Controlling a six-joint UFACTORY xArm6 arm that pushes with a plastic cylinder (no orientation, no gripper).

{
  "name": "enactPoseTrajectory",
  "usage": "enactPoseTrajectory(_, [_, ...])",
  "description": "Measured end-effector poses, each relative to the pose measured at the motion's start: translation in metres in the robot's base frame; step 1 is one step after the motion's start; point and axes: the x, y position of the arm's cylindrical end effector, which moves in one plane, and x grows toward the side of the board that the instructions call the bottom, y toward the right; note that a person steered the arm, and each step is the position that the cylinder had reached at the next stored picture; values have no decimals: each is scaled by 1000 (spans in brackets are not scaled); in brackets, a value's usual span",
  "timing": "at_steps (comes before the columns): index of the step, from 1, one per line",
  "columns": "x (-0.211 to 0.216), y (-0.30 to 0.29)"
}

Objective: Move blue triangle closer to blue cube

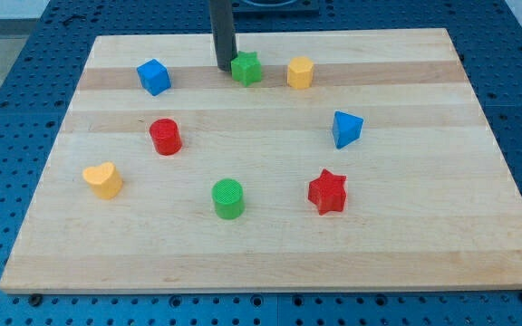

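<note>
Wooden worktop [270, 263] holds 8 blocks — my tip [224, 68] sits just left of the green star [247, 68], rod cropped above, no pincer visible.

We see a board [270, 244] of pale wood, smooth and matt, with banded grain. The blue triangle [345, 128], blue cube [153, 76] and green cylinder [228, 198] look like matt plastic, the cylinder's top finely ridged. Our rod [222, 36] looks dark, dull metal.
</note>
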Motion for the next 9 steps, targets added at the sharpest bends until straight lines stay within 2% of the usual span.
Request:
enactPoseTrajectory(3, [12,46])
enactPoseTrajectory(4, [-2,37])
enactPoseTrajectory(5, [-18,-6])
enactPoseTrajectory(7, [34,-46])
enactPoseTrajectory(9, [105,-47])
